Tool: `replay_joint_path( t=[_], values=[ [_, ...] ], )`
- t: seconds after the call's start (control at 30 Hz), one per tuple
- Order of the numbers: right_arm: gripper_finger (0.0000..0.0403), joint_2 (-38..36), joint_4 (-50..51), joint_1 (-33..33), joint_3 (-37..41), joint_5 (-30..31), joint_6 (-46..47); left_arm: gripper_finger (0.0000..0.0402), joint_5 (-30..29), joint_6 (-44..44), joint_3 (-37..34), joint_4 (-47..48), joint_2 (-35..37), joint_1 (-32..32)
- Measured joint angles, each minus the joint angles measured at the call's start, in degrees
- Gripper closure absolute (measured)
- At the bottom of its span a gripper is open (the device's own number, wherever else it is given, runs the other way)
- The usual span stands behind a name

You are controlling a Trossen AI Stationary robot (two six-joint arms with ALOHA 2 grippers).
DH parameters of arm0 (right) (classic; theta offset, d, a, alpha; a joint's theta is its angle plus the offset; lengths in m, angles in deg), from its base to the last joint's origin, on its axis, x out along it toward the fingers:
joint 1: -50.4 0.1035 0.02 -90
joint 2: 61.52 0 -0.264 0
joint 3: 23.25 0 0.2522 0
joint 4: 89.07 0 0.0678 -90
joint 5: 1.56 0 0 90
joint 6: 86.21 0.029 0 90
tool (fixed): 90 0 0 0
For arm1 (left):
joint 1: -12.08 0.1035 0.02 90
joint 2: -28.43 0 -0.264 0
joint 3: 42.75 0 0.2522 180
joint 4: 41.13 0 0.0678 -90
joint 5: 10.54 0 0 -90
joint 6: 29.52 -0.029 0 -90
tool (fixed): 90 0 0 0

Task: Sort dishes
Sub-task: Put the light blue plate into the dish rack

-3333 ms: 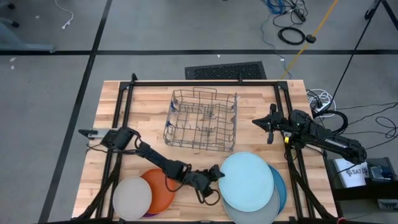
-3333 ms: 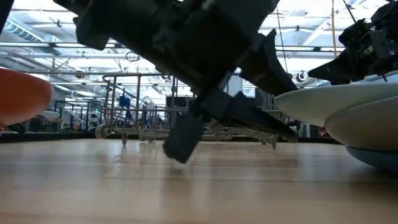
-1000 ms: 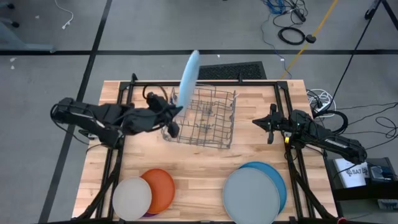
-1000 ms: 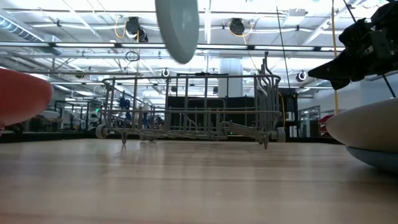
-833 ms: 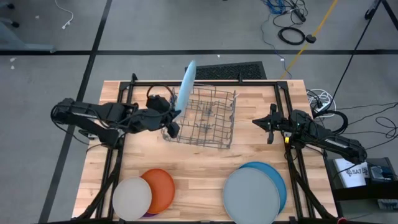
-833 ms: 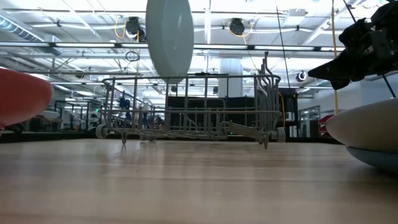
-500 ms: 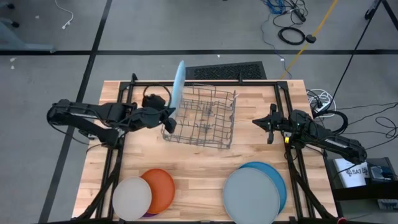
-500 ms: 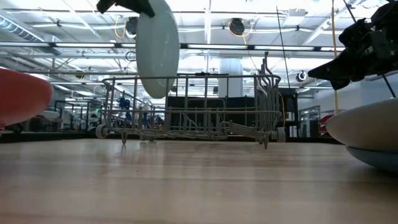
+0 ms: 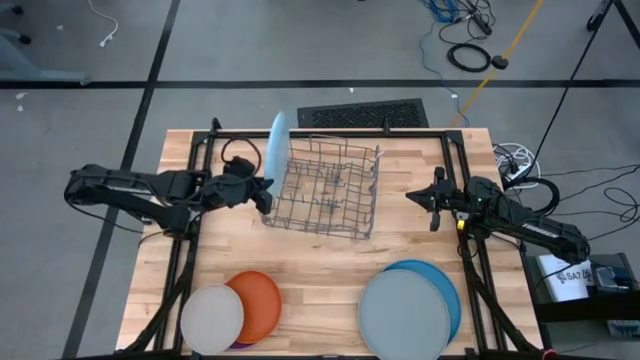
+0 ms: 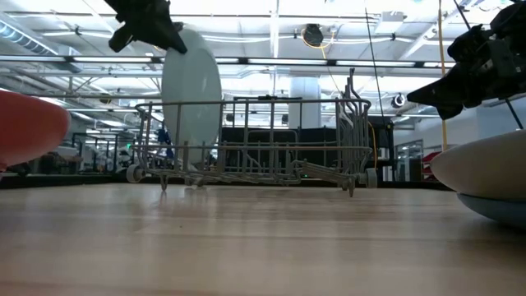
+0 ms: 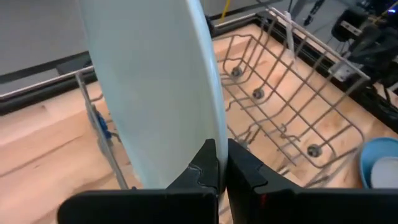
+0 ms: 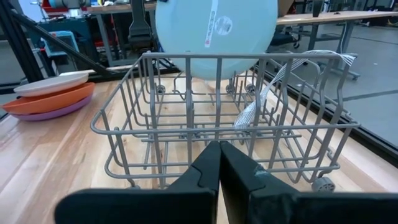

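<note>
The table (image 9: pixel 320 250) is pale wood planks with a black frame along its edges, standing on a grey floor (image 9: pixel 80 60) crossed by dark tape lines; cables (image 9: pixel 470 50) lie on the floor beyond it. In the low view the room behind shows ceiling lights and shelving.

The wire rack (image 9: pixel 325 190) sits near the table's far middle, its one side raised slightly. At its left end a light blue plate (image 9: pixel 274 145) stands on edge, upright, its lower rim down at the rack's left wall; whether it is inside the wires or just outside them cannot be told. The left gripper (image 9: pixel 262 190) is clenched on this plate's rim: in the left wrist view the two fingers (image 11: pixel 205 171) pinch the plate's (image 11: pixel 155 93) edge with nothing left between them but the plate.

At the near right a grey plate (image 9: pixel 403 313) lies on top of a darker blue plate (image 9: pixel 452 295). At the near left an off-white plate (image 9: pixel 212 318) overlaps an orange plate (image 9: pixel 258 303), with a sliver of a purple plate (image 12: pixel 43 111) under them.

The right gripper (image 9: pixel 433 200) waits above the table's right side, well clear of the rack, fingers pressed together on nothing, pointing at the rack (image 12: pixel 230 124).
</note>
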Motion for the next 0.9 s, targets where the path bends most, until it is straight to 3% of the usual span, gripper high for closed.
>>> replay_joint_path(
  t=[0.53,0.9],
  values=[
    [0.0399,0.0,-0.2,0.0,0.0,0.0,0.2,0.0394,2.9,1.5,0.0,2.6,0.7,0.1],
    [0.0399,0.0,-0.5,0.0,0.0,0.0,0.2,0.0394,15.6,7.9,0.1,2.9,1.0,5.2]
  ],
)
